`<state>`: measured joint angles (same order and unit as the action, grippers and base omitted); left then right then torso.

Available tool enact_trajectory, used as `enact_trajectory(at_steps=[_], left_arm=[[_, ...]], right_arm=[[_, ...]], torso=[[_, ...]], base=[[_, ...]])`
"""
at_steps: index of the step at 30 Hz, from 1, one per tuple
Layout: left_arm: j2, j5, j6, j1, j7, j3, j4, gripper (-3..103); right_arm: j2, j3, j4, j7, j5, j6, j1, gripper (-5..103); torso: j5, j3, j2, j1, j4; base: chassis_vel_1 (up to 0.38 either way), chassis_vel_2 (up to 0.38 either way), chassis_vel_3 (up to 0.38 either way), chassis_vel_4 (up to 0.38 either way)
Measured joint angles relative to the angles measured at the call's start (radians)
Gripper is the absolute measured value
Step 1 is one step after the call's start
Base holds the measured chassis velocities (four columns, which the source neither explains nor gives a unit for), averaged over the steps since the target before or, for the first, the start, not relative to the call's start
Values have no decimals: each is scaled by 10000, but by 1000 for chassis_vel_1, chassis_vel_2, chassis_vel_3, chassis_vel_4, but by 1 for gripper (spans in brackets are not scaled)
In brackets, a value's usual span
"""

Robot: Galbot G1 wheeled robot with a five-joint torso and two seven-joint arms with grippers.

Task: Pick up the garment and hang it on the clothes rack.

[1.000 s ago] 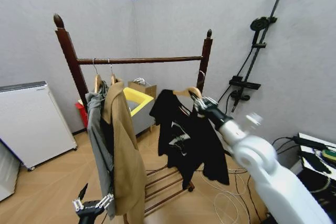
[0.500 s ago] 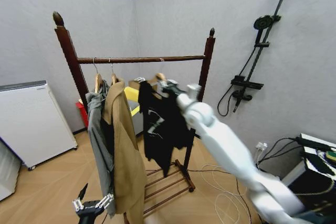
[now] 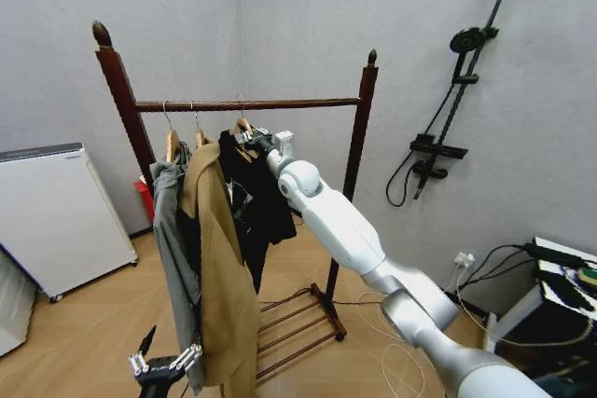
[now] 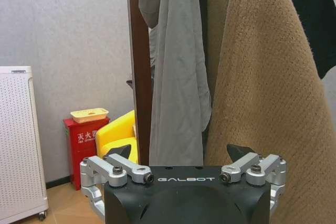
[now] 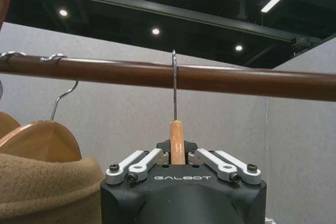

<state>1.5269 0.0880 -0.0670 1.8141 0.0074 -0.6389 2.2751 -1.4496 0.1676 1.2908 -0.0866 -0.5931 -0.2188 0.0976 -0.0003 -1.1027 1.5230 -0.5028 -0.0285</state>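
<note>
My right claw (image 5: 177, 157) is closed on the wooden hanger (image 5: 177, 141) of the garment (image 3: 250, 195), just under the rail (image 5: 210, 77) of the rack (image 3: 119, 90), and the hanger's wire hook (image 5: 174, 85) above the claw goes over the rail. The garment hangs below this claw, just beside the tan coat (image 3: 220, 267). My left claw (image 4: 185, 157) is open and holds nothing, low down in front of the coat.

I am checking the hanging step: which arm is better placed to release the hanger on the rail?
Right: its tool grips the hanger under the rail. The left tool hangs low.
</note>
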Motion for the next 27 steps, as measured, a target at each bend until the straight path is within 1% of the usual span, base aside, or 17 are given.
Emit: enact_trajectory(at_steps=[5, 6, 7, 9, 13, 14, 16, 17, 19, 20, 21, 22, 23, 24, 25, 26, 27], left_arm=[[0, 0, 0, 0, 0, 1, 0, 100], [0, 0, 0, 0, 0, 1, 0, 100], [0, 0, 0, 0, 0, 1, 0, 100], [-1, 0, 0, 0, -1, 0, 0, 100], [0, 0, 0, 0, -3, 1, 0, 100], [0, 0, 0, 0, -3, 1, 0, 100], [1, 0, 0, 0, -2, 1, 0, 100], [1, 0, 0, 0, -2, 1, 0, 100], [0, 0, 0, 0, -4, 1, 0, 100], [0, 0, 0, 0, -4, 1, 0, 100], [0, 0, 1, 0, -5, 0, 0, 100], [1, 0, 0, 0, -3, 1, 0, 100], [1, 0, 0, 0, -3, 1, 0, 100], [0, 0, 0, 0, -3, 0, 0, 100], [-1, 0, 1, 0, -8, -2, 0, 100], [-1, 0, 1, 0, -8, -2, 0, 100], [-1, 0, 0, 0, -6, 0, 0, 100]], right_arm=[[75, 34, 298, -55, -3, -20, -342, 10], [136, 29, 484, -106, 1, -50, -515, 10], [191, 13, 669, -184, 3, -119, -655, 8], [224, 3, 794, -238, -12, -260, -730, 8], [489, -129, 1369, -401, -78, -581, -1045, 29], [489, -129, 1369, -401, -78, -581, -1045, 29], [777, -219, 1914, -551, -73, -656, -1266, 40], [777, -219, 1914, -551, -73, -656, -1266, 40], [1346, -383, 2879, -704, -199, -735, -1738, 51], [1346, -383, 2879, -704, -199, -735, -1738, 51], [1583, -492, 3235, -732, -235, -776, -1947, 51], [2076, -754, 3900, -793, -321, -854, -2360, 61], [2076, -754, 3900, -793, -321, -854, -2360, 61], [2721, -1066, 4560, -874, -454, -942, -2859, 61], [3590, -1568, 5302, -960, -608, -1007, -3596, 73], [3590, -1568, 5302, -960, -608, -1007, -3596, 73], [4233, -2115, 5959, -1046, -809, -1041, -4435, 78]], torso=[[4, 2, 1, 1, -5], [5, 3, 2, 1, -5], [6, 5, 3, 2, -5], [5, 5, 4, 3, -6], [2, 0, 1, 1, -1], [2, 0, 1, 1, -1], [4, -1, 0, -1, -3], [4, -1, 0, -1, -3], [3, 0, 0, 0, -1], [3, 0, 0, 0, -1], [3, -1, 1, 0, 0], [4, 0, 0, 0, 0], [4, 0, 0, 0, 0], [4, 1, 1, 0, 2], [7, 1, 1, 0, -8], [7, 1, 1, 0, -8], [9, 1, 1, 0, -13]], base=[[0, 0, 0, 0], [0, 0, 0, 0], [0, 0, 0, 0], [0, 0, 0, 0], [0, 0, 0, 0], [0, 0, 0, 0], [0, 0, 0, 0], [0, 0, 0, 0], [0, 0, 0, 0], [0, 0, 0, 0], [0, 0, 0, 0], [0, 0, 0, 0], [0, 0, 0, 0], [0, 0, 0, 0], [0, 0, 0, 0], [0, 0, 0, 0], [0, 0, 0, 0]])
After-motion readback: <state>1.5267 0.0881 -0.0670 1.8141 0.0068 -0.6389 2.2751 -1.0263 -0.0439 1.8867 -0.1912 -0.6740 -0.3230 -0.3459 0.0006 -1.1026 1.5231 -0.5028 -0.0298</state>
